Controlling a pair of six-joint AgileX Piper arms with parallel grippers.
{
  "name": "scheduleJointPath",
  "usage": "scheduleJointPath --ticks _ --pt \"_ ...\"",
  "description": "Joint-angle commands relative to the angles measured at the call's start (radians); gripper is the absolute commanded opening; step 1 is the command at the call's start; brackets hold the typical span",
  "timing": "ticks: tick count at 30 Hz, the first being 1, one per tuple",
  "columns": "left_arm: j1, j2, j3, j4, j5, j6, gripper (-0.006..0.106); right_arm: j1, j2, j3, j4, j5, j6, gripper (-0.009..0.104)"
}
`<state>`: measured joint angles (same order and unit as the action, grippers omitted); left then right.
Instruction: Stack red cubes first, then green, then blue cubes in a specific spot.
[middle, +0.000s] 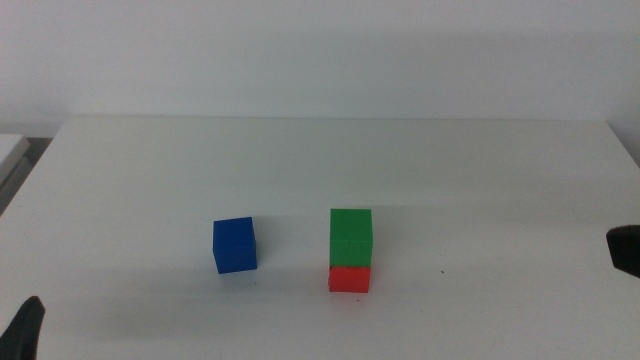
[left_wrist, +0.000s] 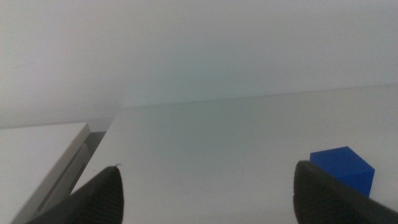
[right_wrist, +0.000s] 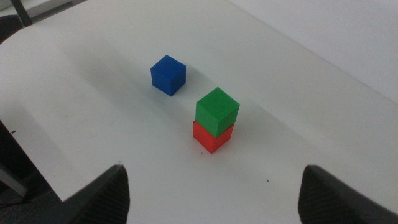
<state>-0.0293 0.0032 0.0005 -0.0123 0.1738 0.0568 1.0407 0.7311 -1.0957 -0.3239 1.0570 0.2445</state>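
On the white table the green cube (middle: 351, 236) rests on top of the red cube (middle: 349, 279), slightly turned on it; the pair also shows as green cube (right_wrist: 217, 111) over red cube (right_wrist: 211, 138). The blue cube (middle: 234, 245) stands alone to their left, also seen as blue cube (right_wrist: 168, 74) and blue cube (left_wrist: 343, 168). My left gripper (left_wrist: 208, 190) is open with nothing between its jaws; only a tip shows at the bottom left of the middle view. My right gripper (right_wrist: 214, 193) is open and empty, at the table's right edge, apart from the stack.
The white table (middle: 330, 160) stretches back to a pale wall. A white board or shelf edge (left_wrist: 50, 162) lies off the table's left side. A tiny dark speck (middle: 441, 270) sits to the right of the stack.
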Motion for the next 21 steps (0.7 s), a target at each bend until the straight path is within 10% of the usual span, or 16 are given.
scheduleJointPath --ticks 1,13,21 --pt "0.0 -0.003 0.0 -0.002 -0.015 0.0 0.094 -0.003 -0.006 0.005 0.008 -0.004 -0.019 0.092" --pt "-0.002 0.0 -0.001 0.027 -0.007 -0.025 0.094 -0.003 -0.007 0.005 0.008 -0.006 -0.017 0.092" --pt "-0.001 0.582 -0.687 -0.166 0.664 0.025 0.093 -0.003 -0.007 0.005 0.008 -0.006 -0.017 0.092"
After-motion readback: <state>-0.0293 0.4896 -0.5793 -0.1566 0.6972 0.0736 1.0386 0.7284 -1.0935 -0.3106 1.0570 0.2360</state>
